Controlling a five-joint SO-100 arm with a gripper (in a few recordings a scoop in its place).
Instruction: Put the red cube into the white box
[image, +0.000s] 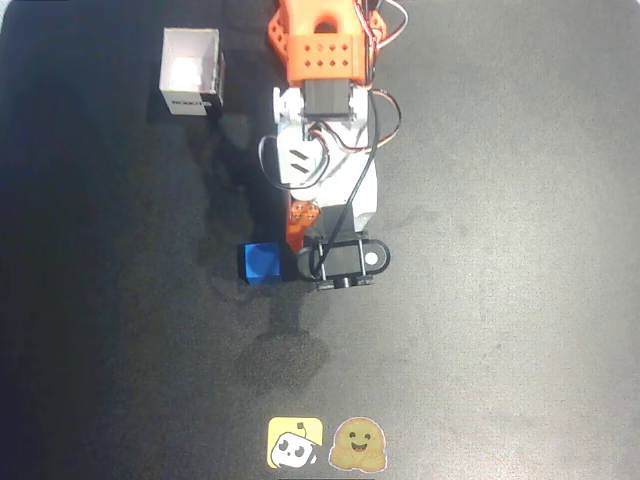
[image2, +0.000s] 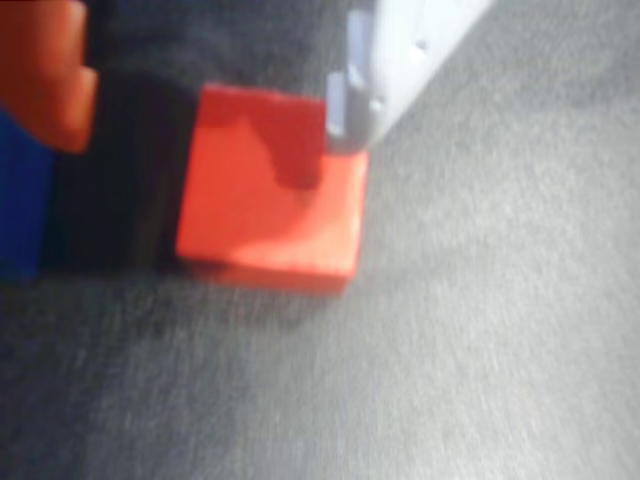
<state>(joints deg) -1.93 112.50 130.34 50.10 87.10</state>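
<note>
The red cube (image2: 270, 200) lies on the dark mat, close under the wrist camera. My gripper (image2: 205, 125) is open and still above it. The white finger (image2: 400, 60) hovers over the cube's upper right corner. The orange finger (image2: 45, 70) stands off to the left, with a dark gap between it and the cube. In the overhead view the gripper (image: 310, 240) sits mid-table and covers most of the cube. The white box (image: 190, 70) stands open-topped at the upper left, far from the gripper.
A blue cube (image: 260, 262) sits just left of the gripper, and it also appears at the left edge of the wrist view as the blue cube (image2: 20, 190). Two stickers (image: 325, 443) lie at the bottom edge. The arm's base (image: 325, 40) is at top centre.
</note>
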